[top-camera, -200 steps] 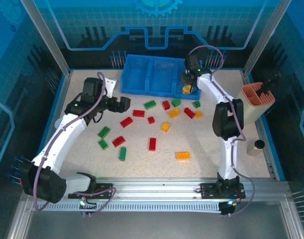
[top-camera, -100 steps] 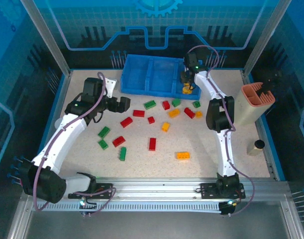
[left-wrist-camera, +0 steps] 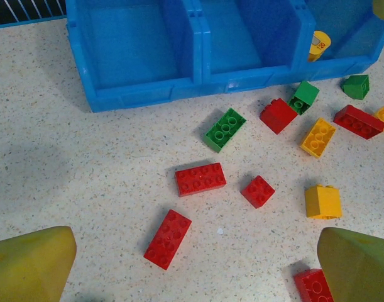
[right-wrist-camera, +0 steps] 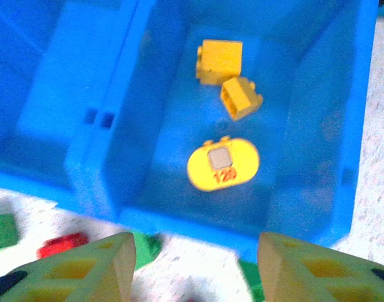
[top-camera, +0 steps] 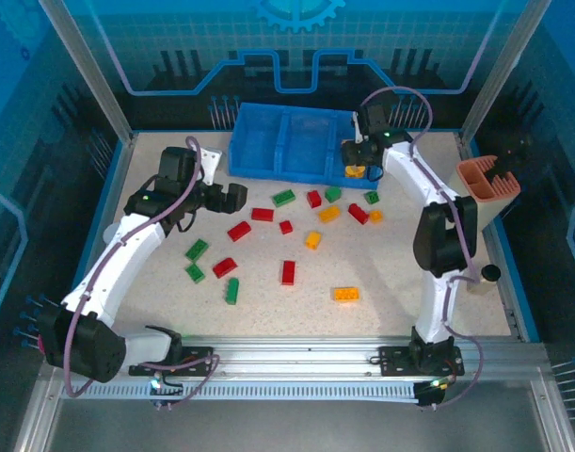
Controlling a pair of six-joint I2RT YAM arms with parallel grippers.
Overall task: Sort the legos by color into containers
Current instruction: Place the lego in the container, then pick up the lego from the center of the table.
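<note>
The blue tray with three compartments stands at the back of the table. My right gripper hovers over the front wall of its right compartment, open, nothing between the fingers. Two yellow bricks and a yellow oval piece lie in that compartment. Red, green and yellow legos are scattered on the table in front of the tray. My left gripper is open and empty above a red brick, with another red brick and a green one beyond it.
A salmon-and-beige holder stands at the right edge, a small cylinder in front of it. An orange brick lies apart towards the near side. The tray's left and middle compartments look bare.
My right gripper opened wider over the right compartment and drew back slightly toward its front wall; the arm's elbow swung right. The left arm has not moved.
</note>
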